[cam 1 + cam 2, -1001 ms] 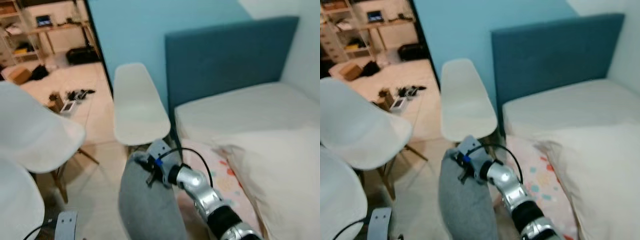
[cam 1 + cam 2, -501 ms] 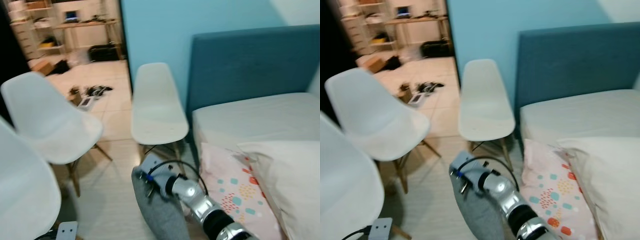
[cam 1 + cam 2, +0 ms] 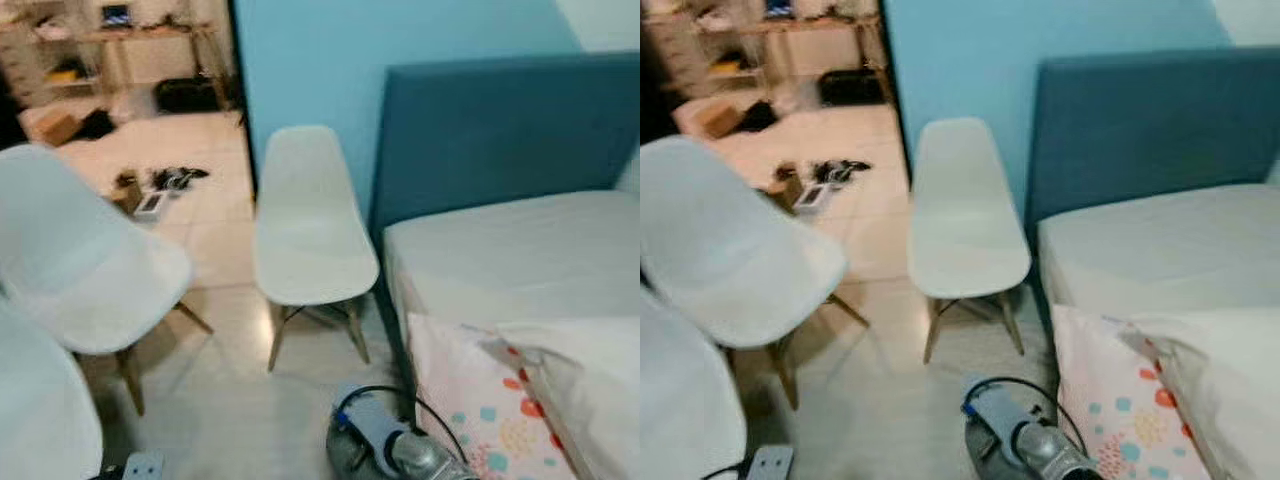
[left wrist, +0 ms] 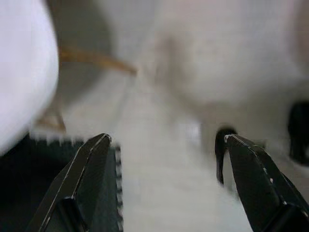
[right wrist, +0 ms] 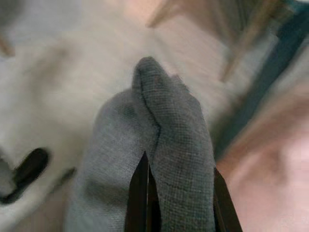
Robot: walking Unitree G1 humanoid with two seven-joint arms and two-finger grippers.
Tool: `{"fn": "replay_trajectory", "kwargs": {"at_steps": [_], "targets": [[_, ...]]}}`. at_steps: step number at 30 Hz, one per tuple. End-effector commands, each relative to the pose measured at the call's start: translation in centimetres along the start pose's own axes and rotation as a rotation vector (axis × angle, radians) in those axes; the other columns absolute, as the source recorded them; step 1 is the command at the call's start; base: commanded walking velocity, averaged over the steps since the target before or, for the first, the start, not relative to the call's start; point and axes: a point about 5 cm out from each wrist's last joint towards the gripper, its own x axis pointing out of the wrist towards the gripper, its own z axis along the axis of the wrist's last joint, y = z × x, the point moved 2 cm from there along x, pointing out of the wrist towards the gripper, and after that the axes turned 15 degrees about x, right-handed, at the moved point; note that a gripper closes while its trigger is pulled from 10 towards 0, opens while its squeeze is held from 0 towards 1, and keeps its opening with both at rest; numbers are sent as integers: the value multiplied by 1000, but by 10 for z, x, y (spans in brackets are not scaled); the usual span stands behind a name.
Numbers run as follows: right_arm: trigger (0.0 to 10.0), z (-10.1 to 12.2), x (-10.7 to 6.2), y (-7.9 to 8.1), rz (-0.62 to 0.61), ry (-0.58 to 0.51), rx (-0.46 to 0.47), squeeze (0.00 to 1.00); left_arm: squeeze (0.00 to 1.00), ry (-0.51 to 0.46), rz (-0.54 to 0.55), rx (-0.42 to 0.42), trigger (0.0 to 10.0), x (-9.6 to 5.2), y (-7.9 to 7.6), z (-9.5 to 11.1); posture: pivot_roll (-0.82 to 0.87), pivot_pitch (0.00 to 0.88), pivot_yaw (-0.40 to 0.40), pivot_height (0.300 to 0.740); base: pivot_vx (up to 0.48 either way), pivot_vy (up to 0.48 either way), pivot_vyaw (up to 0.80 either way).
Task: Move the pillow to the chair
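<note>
A grey pillow [image 5: 159, 159] hangs pinched in my right gripper [image 5: 178, 164], whose two black fingers are shut on its fabric above the pale floor. In the left eye view the right wrist [image 3: 380, 438] sits low at the bottom edge, with a sliver of grey pillow [image 3: 343, 458] beside it. A white shell chair [image 3: 305, 225] with wooden legs stands ahead, next to the bed's blue headboard [image 3: 500, 130]. My left gripper [image 4: 166, 140] hangs open over the floor with nothing between its fingers.
A second white chair [image 3: 80, 260] stands to the left, with another chair back [image 3: 35, 420] at the near left. The bed [image 3: 510, 255] on the right carries a dotted pink pillow [image 3: 470, 415] and a white one [image 3: 590, 375]. Clutter lies on the floor beyond the doorway [image 3: 150, 185].
The whole picture has shifted, so the camera moved. My right arm and the grey pillow have sunk toward the bottom edge, and the white chair ahead now shows down to its legs.
</note>
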Motion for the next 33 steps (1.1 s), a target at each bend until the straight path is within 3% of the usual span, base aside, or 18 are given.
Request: {"fn": "replay_trajectory", "kwargs": {"at_steps": [1, 5, 10, 11, 12, 14, 15, 16, 17, 18, 19, 22, 27, 33], "targets": [[10000, 12, 3, 3, 4, -54, 65, 0, 0, 42, -2, 19, 10000, -3, 3, -14, -111, 33, 38, 740, 480, 0, 800], [10000, 45, 4, 0, 45, -181, 129, 0, 0, 42, 1, 14, 10000, -3, 2, -15, -112, 35, 38, 740, 480, 0, 800], [10000, 75, 4, 4, 117, -279, 114, 0, 0, 20, 19, -4, 10000, -2, 5, -9, -108, 36, 37, 740, 480, 0, 800], [10000, 120, -3, 8, 205, -429, 77, 0, 0, -30, 55, -32, 10000, 1, 15, 6, -105, 35, 34, 740, 480, 0, 800], [10000, 139, -7, 8, 234, -498, 63, 0, 0, -53, 71, -46, 10000, 2, 20, 13, -105, 35, 34, 740, 480, 0, 800], [10000, 162, -15, 7, 269, -579, 56, 0, 0, -81, 87, -69, 10000, 4, 26, 22, -106, 35, 34, 740, 480, 0, 800], [10000, 162, -15, 7, 269, -579, 56, 0, 0, -81, 87, -69, 10000, 4, 26, 22, -106, 35, 34, 740, 480, 0, 800], [10000, 180, -22, 7, 299, -642, 54, 0, 0, -111, 101, -93, 10000, 5, 32, 31, -105, 34, 33, 740, 480, 0, 800], [10000, 180, -22, 7, 299, -642, 54, 0, 0, -111, 101, -93, 10000, 5, 32, 31, -105, 34, 33, 740, 480, 0, 800], [10000, 214, -39, 7, 363, -759, 32, 0, 0, -184, 129, -118, 10000, 6, 43, 52, -105, 34, 32, 740, 480, 0, 800], [10000, 214, -39, 7, 363, -759, 32, 0, 0, -184, 129, -118, 10000, 6, 43, 52, -105, 34, 32, 740, 480, 0, 800], [10000, 251, -62, 10, 417, -890, -11, 0, 0, -276, 157, -122, 10000, 5, 54, 79, -107, 32, 28, 740, 480, 0, 800], [10000, 273, -76, 14, 427, -971, -52, 0, 0, -361, 169, -97, 10000, 3, 56, 104, -106, 33, 21, 740, 480, 0, 800], [10000, 277, -77, 17, 425, -985, -63, 0, 0, -442, 155, -97, 10000, 0, 51, 126, -103, 37, 15, 740, 341, 0, 800]]}}
